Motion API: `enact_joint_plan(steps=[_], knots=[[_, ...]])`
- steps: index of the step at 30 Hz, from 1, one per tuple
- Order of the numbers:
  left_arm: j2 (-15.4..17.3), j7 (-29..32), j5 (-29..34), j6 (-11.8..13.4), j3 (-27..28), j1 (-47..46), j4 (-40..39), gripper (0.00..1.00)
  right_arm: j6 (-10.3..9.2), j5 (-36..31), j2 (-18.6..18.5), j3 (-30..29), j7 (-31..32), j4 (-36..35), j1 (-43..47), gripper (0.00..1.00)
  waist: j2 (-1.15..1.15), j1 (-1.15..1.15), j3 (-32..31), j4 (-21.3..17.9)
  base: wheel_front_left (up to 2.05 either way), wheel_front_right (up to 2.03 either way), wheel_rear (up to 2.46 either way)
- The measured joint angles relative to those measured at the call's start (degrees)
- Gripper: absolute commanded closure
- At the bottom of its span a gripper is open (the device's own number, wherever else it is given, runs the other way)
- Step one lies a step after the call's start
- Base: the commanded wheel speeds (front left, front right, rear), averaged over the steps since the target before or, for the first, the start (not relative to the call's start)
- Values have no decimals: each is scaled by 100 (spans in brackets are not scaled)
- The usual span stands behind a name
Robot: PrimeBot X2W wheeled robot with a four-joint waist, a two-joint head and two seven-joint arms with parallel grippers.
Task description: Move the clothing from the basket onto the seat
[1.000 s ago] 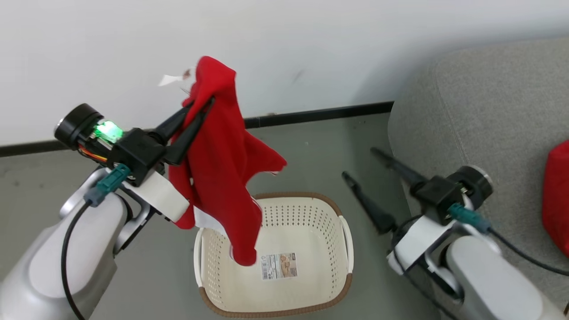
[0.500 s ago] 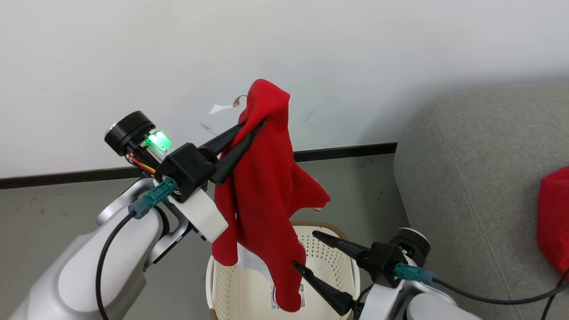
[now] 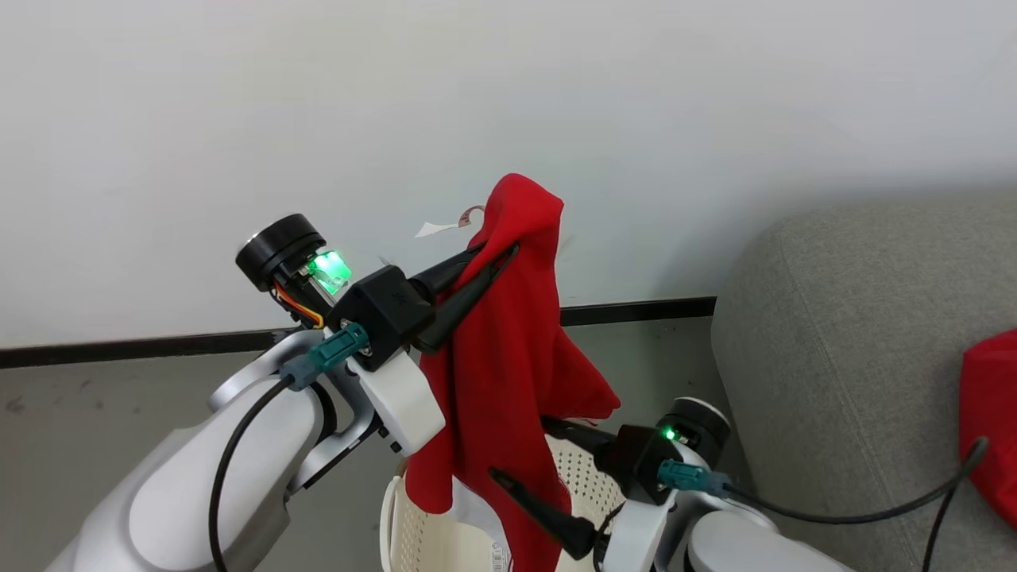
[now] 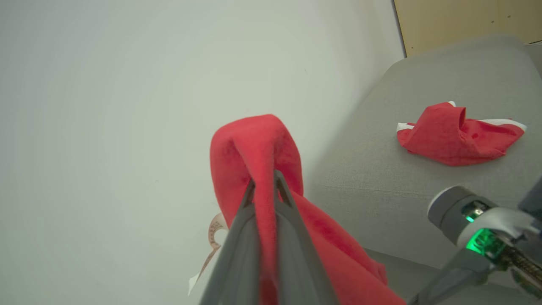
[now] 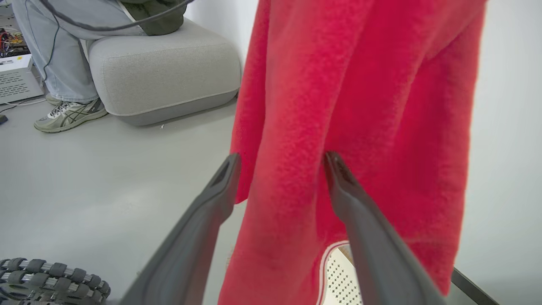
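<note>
Head view: your left pincer [image 3: 494, 253] is clenched on a fold near the top of one red garment [image 3: 508, 357], holding it high so the cloth hangs down over the basket [image 3: 395, 516]. Your right pincer [image 3: 520, 449] stands spread, one finger on either side of the hanging cloth, likely to steady it. Another red piece [image 4: 457, 135] already lies on the seat [image 3: 834, 334], far right.

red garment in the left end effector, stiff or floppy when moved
Likely very floppy: the garment folds over the shut left end effector and hangs in loose drapes. Probably light: one small pinch carries it all. The fleecy surface looks grippy, but the hanging end may swing or snag the basket.
</note>
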Motion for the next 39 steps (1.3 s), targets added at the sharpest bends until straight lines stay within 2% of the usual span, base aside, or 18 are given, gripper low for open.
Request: enact_joint_plan(steps=[8,10,11,14,15,16,17,25,31,32,33,34,36,39], knots=[[-146,207,-159,0,-41,1,-109,100,1,-212,341,63,0,404,-32,0,0,0,-124,78,0,0,0],[-160,232,-215,0,-41,4,-141,100,1,-308,379,-82,1,509,-118,41,0,0,-147,92,0,0,0],[-168,270,-258,0,-41,7,-160,100,1,-399,392,-153,0,579,-179,54,0,0,-158,98,0,0,0],[-199,325,-313,2,-35,16,-207,100,1,-559,433,-336,1,647,-244,75,0,0,-182,113,0,0,0],[-219,328,-337,3,-32,20,-208,100,2,-563,456,-342,0,666,-242,78,0,0,-188,117,0,0,0],[-241,330,-353,4,-26,28,-208,100,2,-570,486,-357,0,675,-238,87,0,0,-194,121,0,0,0],[-260,331,-365,13,-15,48,-208,100,2,-576,510,-392,0,673,-237,100,0,0,-200,124,0,0,0],[-269,385,-605,220,168,424,-110,100,2,-415,453,-632,1,704,-170,100,0,0,-205,85,0,0,0],[-288,360,-753,413,300,787,140,100,1,-250,169,-880,1,559,253,100,0,0,-202,-1,0,0,0],[-293,313,-756,450,324,849,170,96,2,-221,113,-975,1,534,302,100,0,0,-202,-20,0,0,0],[-307,304,-775,468,342,903,189,80,1,-198,62,-1096,1,467,348,100,0,0,-202,-39,0,0,0],[-335,243,-820,512,360,968,203,58,2,-193,10,-1217,1,391,380,100,0,0,-202,-60,0,0,0],[-442,141,-904,577,392,1101,243,0,1,-188,-73,-1482,1,244,380,100,0,0,-204,-105,0,0,0],[-593,-11,-1031,620,405,1283,312,0,1,-186,-201,-1868,1,37,382,100,0,0,-209,-179,0,0,0]])
